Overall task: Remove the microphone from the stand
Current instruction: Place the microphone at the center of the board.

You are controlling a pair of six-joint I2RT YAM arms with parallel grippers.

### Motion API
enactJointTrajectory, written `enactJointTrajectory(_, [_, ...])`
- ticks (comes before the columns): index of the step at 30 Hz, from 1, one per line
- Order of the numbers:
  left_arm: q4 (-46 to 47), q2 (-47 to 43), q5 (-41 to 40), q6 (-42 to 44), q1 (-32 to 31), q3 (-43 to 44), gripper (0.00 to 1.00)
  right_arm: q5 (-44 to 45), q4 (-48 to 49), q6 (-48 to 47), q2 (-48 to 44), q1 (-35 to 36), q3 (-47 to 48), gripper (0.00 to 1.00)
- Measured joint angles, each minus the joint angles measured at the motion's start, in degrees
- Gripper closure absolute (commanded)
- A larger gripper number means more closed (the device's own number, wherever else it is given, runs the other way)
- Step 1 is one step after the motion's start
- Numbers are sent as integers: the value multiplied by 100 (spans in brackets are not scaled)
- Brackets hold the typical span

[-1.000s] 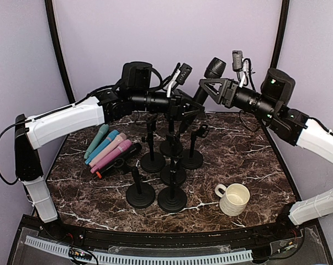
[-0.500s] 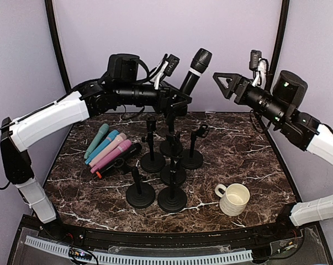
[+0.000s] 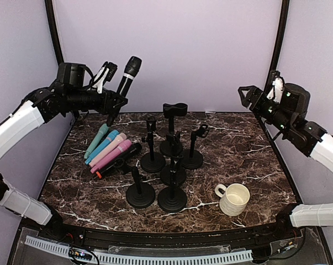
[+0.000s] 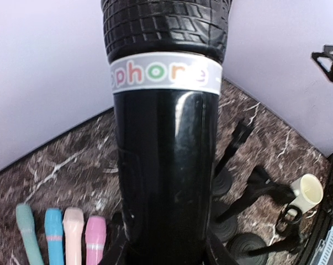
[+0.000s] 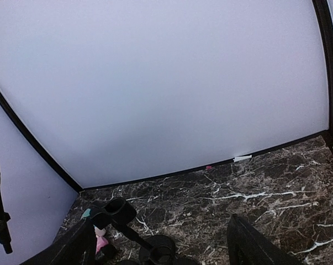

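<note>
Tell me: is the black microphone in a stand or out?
Out. The left claw holds the black microphone aloft, away from the stands.

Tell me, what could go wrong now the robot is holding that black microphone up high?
The left claw grips the black microphone with the white band near its bottom end, so the head might tip or slip out. It seems to hang above the teal, blue, peach and pink microphones lying on the marble table; a drop could scatter them. Lowering it carelessly might bump the nearby black stands.
</note>
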Motion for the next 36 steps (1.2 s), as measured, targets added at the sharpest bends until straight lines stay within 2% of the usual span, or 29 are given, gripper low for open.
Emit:
enactJointTrajectory(6, [-251,-459,-184,-15,640,-1541,97,-37,-157,74,-20,-136,-74,18])
enactJointTrajectory(13, [-295,-457,-205,-140,688,-2673,97,-87,-192,162,-22,-201,-118,18])
enactJointTrajectory(19, [-157,-302,-125,-144,688,-2855,97,-142,-188,181,-24,-245,-142,17])
enactJointTrajectory(26, [-129,527,92,107,688,-2852,97,-164,-190,275,-22,-267,-234,17])
enactJointTrajectory(36, [-118,1110,197,308,551,-2752,93,-164,-190,297,-26,-304,-240,17])
